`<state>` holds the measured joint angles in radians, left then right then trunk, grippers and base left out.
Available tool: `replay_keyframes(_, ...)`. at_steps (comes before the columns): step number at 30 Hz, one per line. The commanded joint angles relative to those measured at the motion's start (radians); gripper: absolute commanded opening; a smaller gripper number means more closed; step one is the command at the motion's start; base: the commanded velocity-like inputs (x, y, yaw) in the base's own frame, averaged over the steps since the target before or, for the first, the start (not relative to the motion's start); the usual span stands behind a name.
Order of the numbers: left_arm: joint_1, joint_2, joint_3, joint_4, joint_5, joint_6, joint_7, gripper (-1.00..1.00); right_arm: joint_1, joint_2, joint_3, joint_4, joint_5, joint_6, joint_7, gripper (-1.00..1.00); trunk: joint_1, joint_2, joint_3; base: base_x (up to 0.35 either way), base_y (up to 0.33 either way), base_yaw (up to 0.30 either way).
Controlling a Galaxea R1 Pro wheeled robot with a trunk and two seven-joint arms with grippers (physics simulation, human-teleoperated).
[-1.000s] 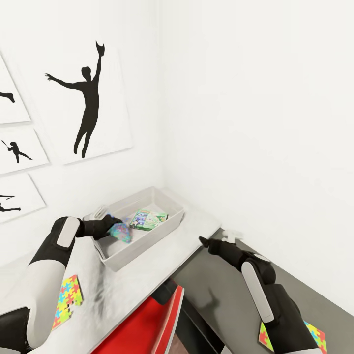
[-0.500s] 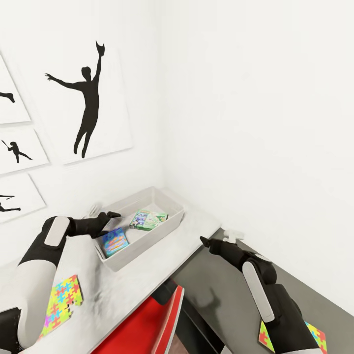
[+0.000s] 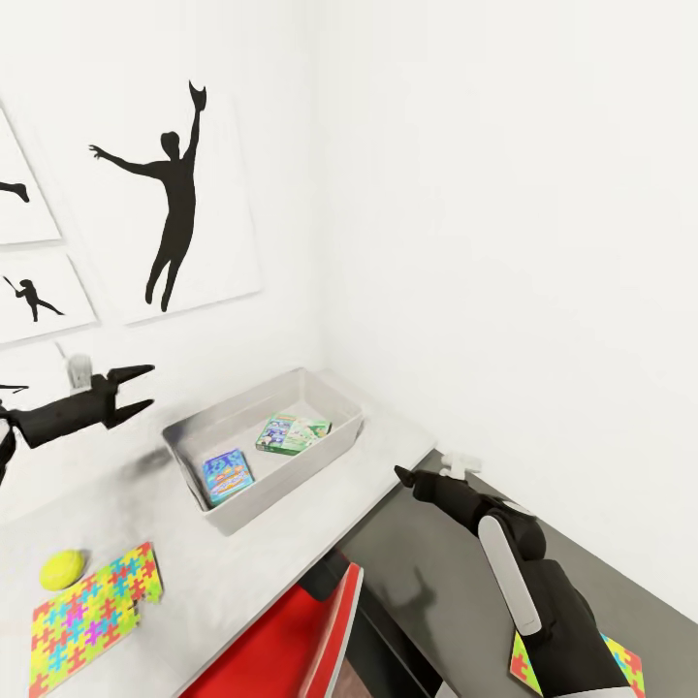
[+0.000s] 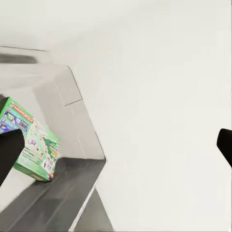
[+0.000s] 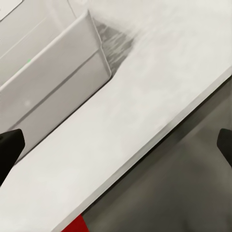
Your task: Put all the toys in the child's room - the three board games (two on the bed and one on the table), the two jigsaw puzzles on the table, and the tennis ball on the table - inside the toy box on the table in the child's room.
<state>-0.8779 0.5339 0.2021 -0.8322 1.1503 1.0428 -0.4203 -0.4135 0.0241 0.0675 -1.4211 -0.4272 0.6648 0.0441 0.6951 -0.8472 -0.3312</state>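
Note:
The grey toy box (image 3: 334, 444) sits on the light grey part of the table (image 3: 291, 543) in the corner. Inside it lie a blue board game (image 3: 228, 475) and a green board game (image 3: 293, 433); the green one (image 4: 31, 140) and the box wall (image 4: 72, 96) also show in the left wrist view. My left gripper (image 3: 148, 386) hangs open and empty above the table, left of the box. My right gripper (image 3: 405, 480) is open over the table's edge, right of the box (image 5: 53, 67). The tennis ball (image 3: 62, 569) rests beside a jigsaw puzzle (image 3: 89, 616). Another puzzle (image 3: 625, 667) lies half hidden behind my right arm.
A red chair (image 3: 291, 640) stands under the table's front edge. White walls close the corner behind the box, with black silhouette prints (image 3: 170, 194) on the left wall. The dark grey top (image 3: 436, 582) runs under my right arm.
My left gripper let the blue board game drop into the toy box, then drew back up and to the left, uncovering the ball and puzzle. The right arm has stayed still.

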Motion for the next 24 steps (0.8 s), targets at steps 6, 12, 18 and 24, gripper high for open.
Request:
replay_keyframes(6,0.121,0.174,-0.119,-0.098,-0.018,0.004,-0.367,1.0,-0.001,0.0,-0.001,-0.006,-0.002,0.005,0.005,1.0,0.0,-0.001,-0.001,0.0,0.0,0.0)
replay_keyframes(12,0.295,0.266,-0.129,-0.109,-0.027,-0.055,-0.581,1.0,-0.001,0.0,-0.001,-0.007,-0.004,0.006,0.026,1.0,0.0,-0.001,-0.001,0.0,0.0,0.0)
replay_keyframes(18,0.415,0.309,-0.121,-0.111,-0.028,-0.119,-0.691,1.0,-0.001,0.0,-0.002,-0.005,-0.006,0.006,0.069,1.0,0.0,-0.001,-0.001,0.0,0.0,0.0)
replay_keyframes(24,0.436,0.326,-0.117,-0.106,-0.034,-0.136,-0.769,1.0,-0.001,0.001,-0.002,-0.005,-0.009,0.006,0.083,1.0,0.0,-0.001,-0.001,-0.14,0.079,0.0)
